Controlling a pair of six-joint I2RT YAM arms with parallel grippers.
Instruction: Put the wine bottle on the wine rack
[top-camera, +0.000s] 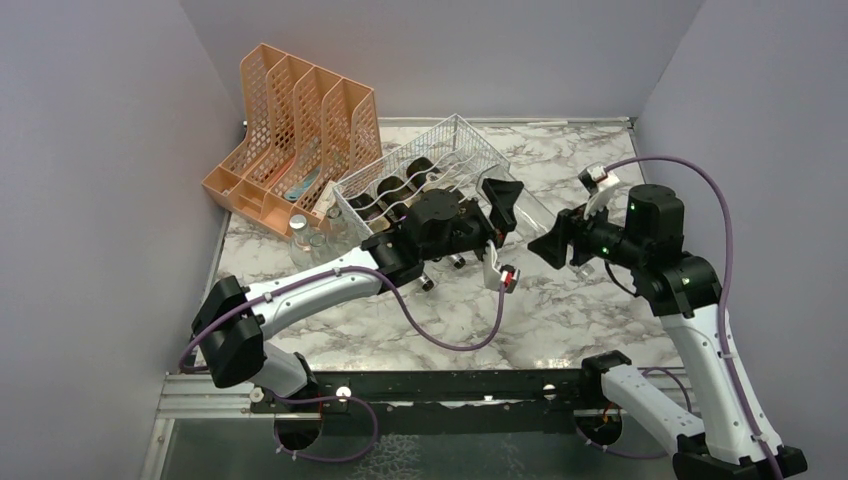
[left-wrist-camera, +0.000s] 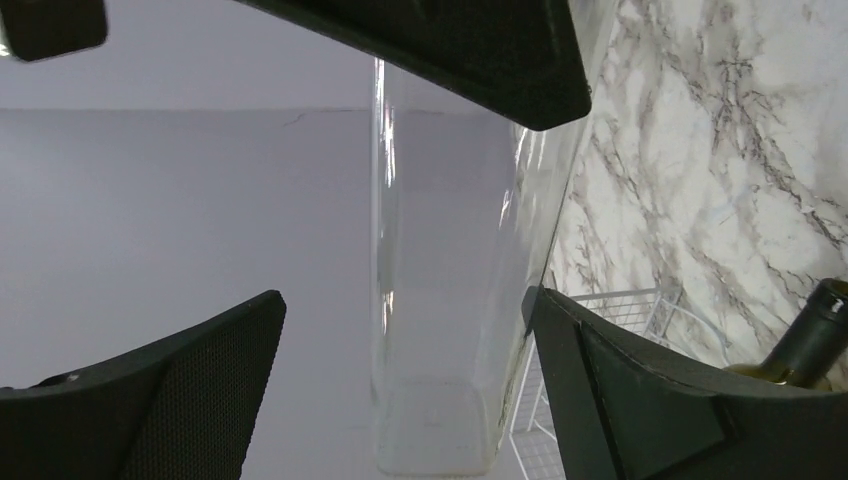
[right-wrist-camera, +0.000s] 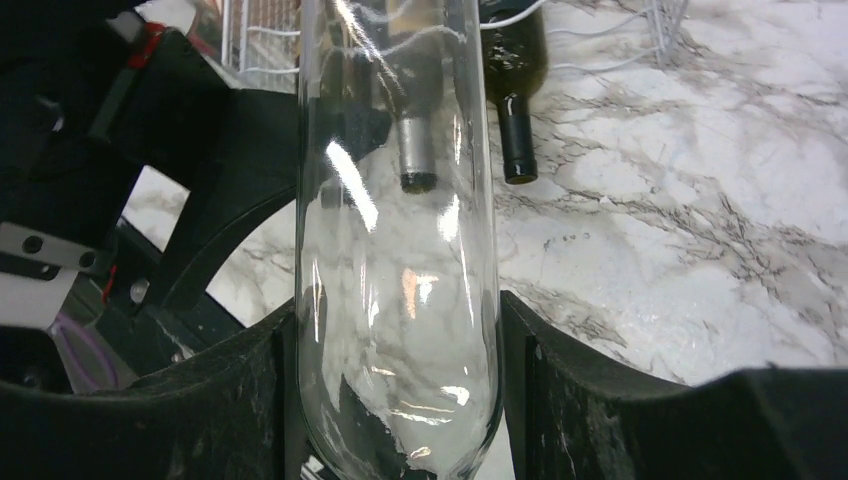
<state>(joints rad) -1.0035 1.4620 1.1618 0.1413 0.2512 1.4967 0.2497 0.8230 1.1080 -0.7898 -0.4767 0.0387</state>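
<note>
The right gripper (right-wrist-camera: 398, 318) was clenched on the clear bottle (right-wrist-camera: 400, 180), both fingers pressed to the glass. The left gripper (left-wrist-camera: 402, 300) stood released, its fingers spread around the same bottle, one close against the glass and the other apart from it. The bottle was not in the rack (top-camera: 440, 150) but just beside it, at its 4 o'clock in the top view, over the table (top-camera: 600, 320); dark bottles (top-camera: 392, 188) lay in the rack's cradles.
</note>
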